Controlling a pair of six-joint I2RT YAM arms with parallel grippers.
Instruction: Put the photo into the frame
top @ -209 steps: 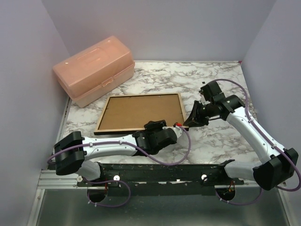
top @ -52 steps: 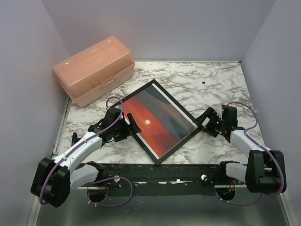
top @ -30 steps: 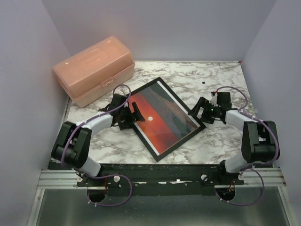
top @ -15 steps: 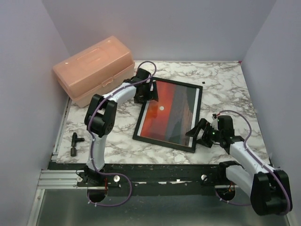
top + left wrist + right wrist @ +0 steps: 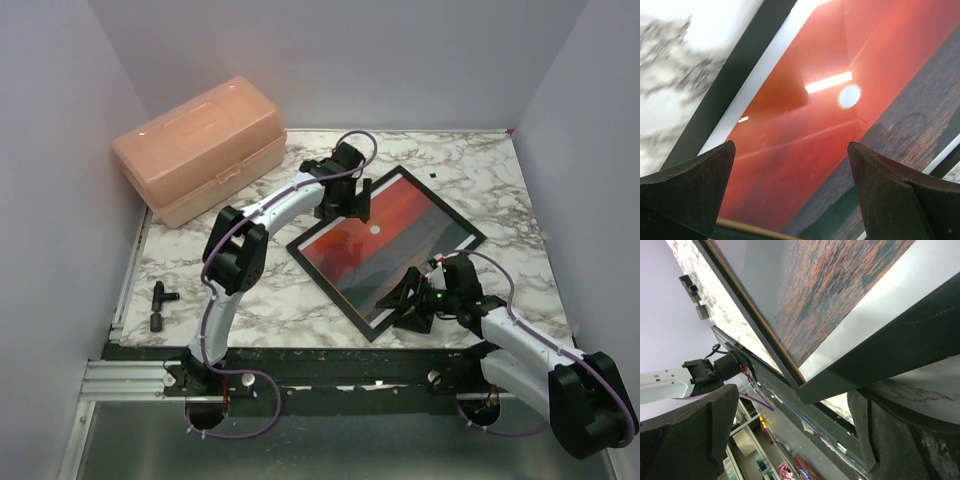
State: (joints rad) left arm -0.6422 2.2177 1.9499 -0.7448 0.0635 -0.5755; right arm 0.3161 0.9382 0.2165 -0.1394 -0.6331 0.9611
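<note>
A: Top view, centre: what lies on the desk [image 5: 180, 262]?

B: The frame [image 5: 735, 75], a thin black rectangle set cornerwise on the marbled surface. One corner points to the bottom of the view and the opposite one to the top. The photo [image 5: 385, 250] fills it, face up.

A: Appearance of the photo?

B: Red-orange sky along the upper left long side, with a small white sun [image 5: 375, 229]. Darker, rippled water lies along the lower right side. A narrow white border runs between the print and the black rim. The surface is glossy: in the left wrist view, a bright bar of reflected light [image 5: 828, 82] lies just left of the sun.

A: Left tool [image 5: 348, 208]?

B: At the frame's upper left edge, spread wide. In its own view the two dark fingertips [image 5: 690, 190] sit at the bottom corners, and the print shows in the gap between them.

A: Right tool [image 5: 398, 308]?

B: At the frame's lowest corner, lower centre of the top view, also spread wide. In the right wrist view that corner sits in the gap between the fingers. Whether either finger touches the rim cannot be told.

A: Other items?

B: A translucent peach box [image 5: 200, 145] with its lid closed, upper left, well apart from the frame. A small black part [image 5: 158, 305] lies near the left edge of the desk.
</note>
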